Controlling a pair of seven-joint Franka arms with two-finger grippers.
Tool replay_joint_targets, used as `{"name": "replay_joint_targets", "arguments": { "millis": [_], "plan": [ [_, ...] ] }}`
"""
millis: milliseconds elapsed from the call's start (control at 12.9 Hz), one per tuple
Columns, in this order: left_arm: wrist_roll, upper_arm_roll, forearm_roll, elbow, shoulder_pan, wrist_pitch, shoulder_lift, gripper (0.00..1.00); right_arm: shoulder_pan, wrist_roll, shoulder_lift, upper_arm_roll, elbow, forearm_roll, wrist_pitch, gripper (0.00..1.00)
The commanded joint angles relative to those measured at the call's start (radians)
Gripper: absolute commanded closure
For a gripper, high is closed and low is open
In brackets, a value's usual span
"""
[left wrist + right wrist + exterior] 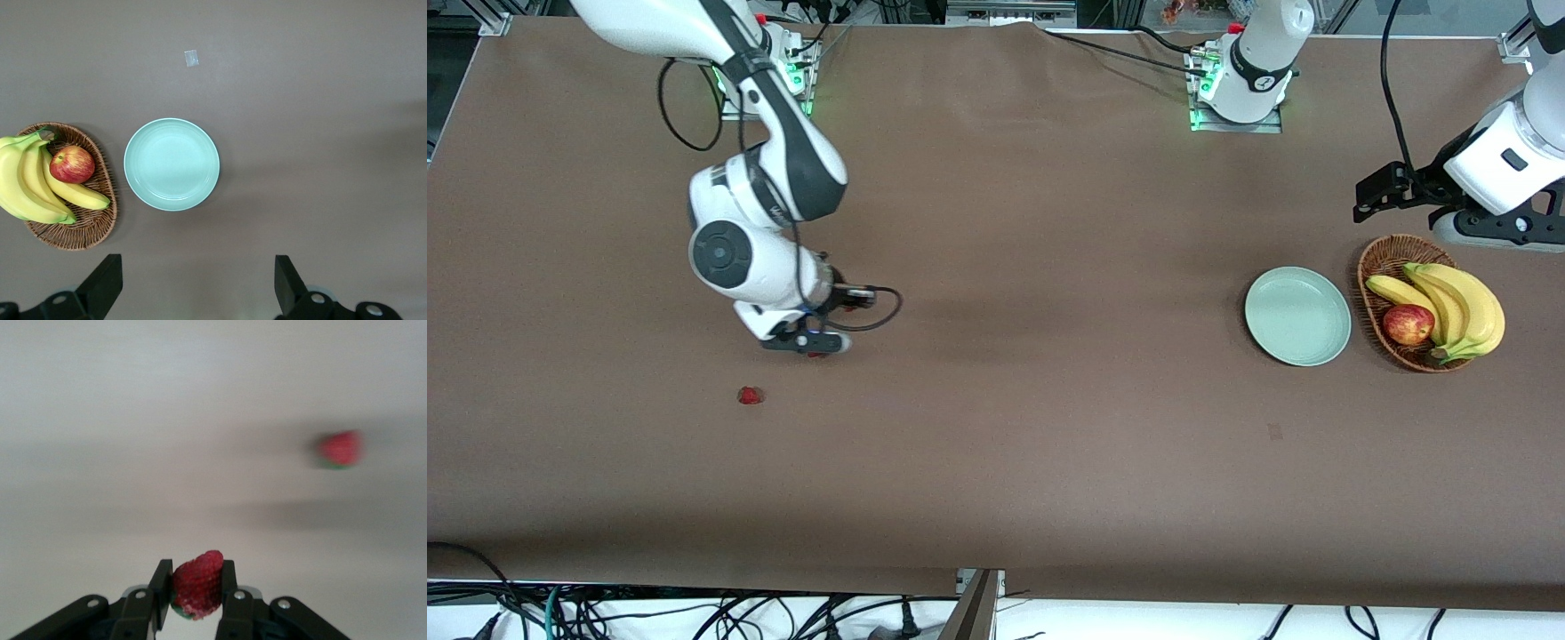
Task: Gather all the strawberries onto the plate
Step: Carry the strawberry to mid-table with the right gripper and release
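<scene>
Right gripper (193,597) pinches one strawberry (197,585) for me, well apart from the plate (1297,316); a second strawberry (751,396) lies near it. Left gripper (199,283) waits spread wide above the plate, beside the basket (1371,276) on the worktop (1049,222).

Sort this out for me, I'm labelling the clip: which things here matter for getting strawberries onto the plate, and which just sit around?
Part of the job:
- strawberry shut in the right claw
- loose strawberry on the table
- plate, nothing in it
- left claw, open, waiting over the table beside the plate

Just lying about:
- basket
- bananas
- apple
</scene>
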Motion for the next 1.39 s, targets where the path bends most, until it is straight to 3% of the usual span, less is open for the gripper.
{"name": "replay_joint_targets", "arguments": {
  "millis": [0, 232, 542, 619, 774, 852, 1006, 1084, 1161, 1316],
  "plan": [
    [-0.003, 0.005, -0.035, 0.009, 0.005, 0.0, 0.003, 0.0, 0.127, 0.168, 0.184, 0.0, 0.239, 0.072, -0.002, 0.86],
    [-0.003, 0.005, -0.034, -0.033, 0.01, 0.046, 0.005, 0.0, 0.262, 0.409, 0.296, 0.002, 0.35, 0.075, 0.198, 0.86],
    [-0.003, 0.001, -0.032, -0.04, 0.01, 0.059, 0.011, 0.0, 0.448, 0.656, 0.402, -0.002, 0.388, 0.07, 0.497, 0.82],
    [-0.003, 0.001, -0.032, -0.04, 0.01, 0.06, 0.014, 0.0, 0.477, 0.711, 0.424, -0.003, 0.388, 0.07, 0.58, 0.72],
    [-0.003, 0.001, -0.028, -0.044, 0.009, 0.068, 0.026, 0.0, 0.519, 0.759, 0.447, -0.005, 0.387, 0.067, 0.669, 0.65],
    [-0.003, 0.001, -0.026, -0.058, 0.009, 0.086, 0.034, 0.0, 0.522, 0.764, 0.447, -0.006, 0.385, 0.063, 0.67, 0.61],
    [-0.003, -0.002, -0.021, -0.099, 0.009, 0.124, 0.034, 0.0, 0.513, 0.756, 0.435, -0.02, 0.381, 0.064, 0.659, 0.29],
    [-0.002, -0.002, -0.015, -0.124, 0.009, 0.15, 0.034, 0.0, 0.501, 0.749, 0.422, -0.023, 0.381, 0.061, 0.624, 0.24],
    [-0.002, -0.002, 0.006, -0.162, 0.01, 0.187, 0.032, 0.0, 0.485, 0.744, 0.403, -0.034, 0.384, 0.06, 0.56, 0.12],
    [-0.003, -0.002, 0.02, -0.224, 0.01, 0.253, 0.028, 0.0, 0.439, 0.672, 0.341, -0.055, 0.384, 0.053, 0.381, 0.11]
  ]
}}
